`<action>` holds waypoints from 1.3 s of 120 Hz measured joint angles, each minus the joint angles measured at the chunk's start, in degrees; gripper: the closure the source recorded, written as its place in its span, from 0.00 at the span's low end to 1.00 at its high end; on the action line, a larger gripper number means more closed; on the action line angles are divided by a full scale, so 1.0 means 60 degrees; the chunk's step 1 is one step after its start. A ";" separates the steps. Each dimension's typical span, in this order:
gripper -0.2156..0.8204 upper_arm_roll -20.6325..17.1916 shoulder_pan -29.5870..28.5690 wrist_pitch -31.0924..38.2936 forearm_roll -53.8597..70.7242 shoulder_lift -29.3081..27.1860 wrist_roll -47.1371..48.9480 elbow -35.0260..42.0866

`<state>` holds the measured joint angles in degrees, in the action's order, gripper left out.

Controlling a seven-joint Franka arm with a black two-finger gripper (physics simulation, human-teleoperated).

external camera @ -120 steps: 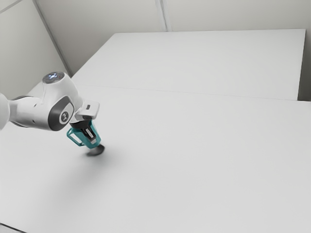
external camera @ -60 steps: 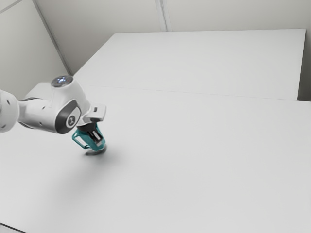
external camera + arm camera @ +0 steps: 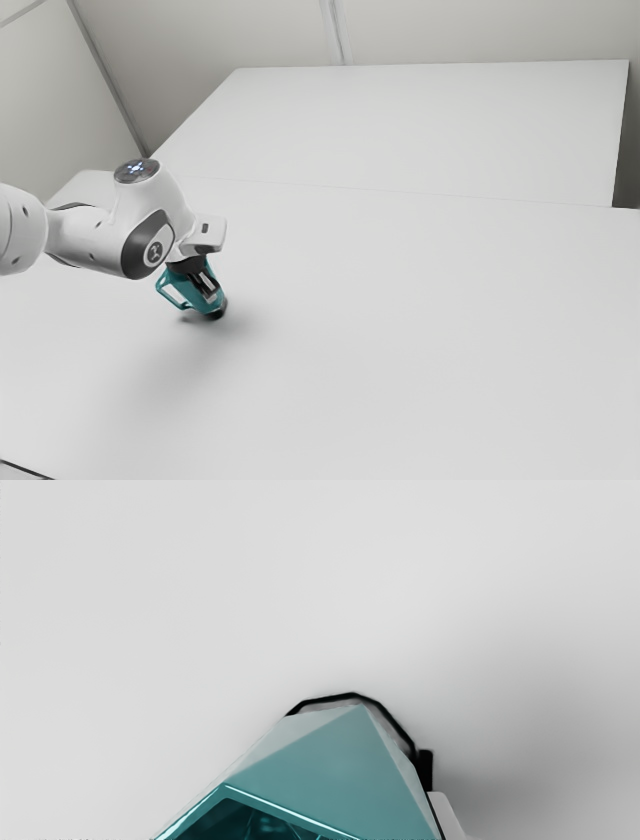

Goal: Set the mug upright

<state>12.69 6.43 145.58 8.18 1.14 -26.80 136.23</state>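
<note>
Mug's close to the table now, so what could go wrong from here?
The mug still leans, so if the gripper lets go now, it could topple. Its dark base also sits aslant to the table; pressing down might make it skid.

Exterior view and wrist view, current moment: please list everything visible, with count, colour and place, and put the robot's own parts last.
mug: one, teal with a dark base, tilted at the gripper, its handle toward the exterior view's left
tabletop: one, pale grey, under the mug and across the foreground
farther flat surface: one, pale grey, beyond a thin seam
walls: at least two, pale grey, behind and at the exterior view's left
dark thin strip: one, exterior view's lower left corner; what it is, I cannot tell
arm: one, white with dark grey joint covers, entering from the exterior view's left
gripper: one, black, at the mug
</note>
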 joint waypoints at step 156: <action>0.60 -0.0035 -0.0237 -0.0994 -0.0142 -0.1004 0.0171 -0.0136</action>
<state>12.48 5.01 139.62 7.33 -4.89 -25.78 135.42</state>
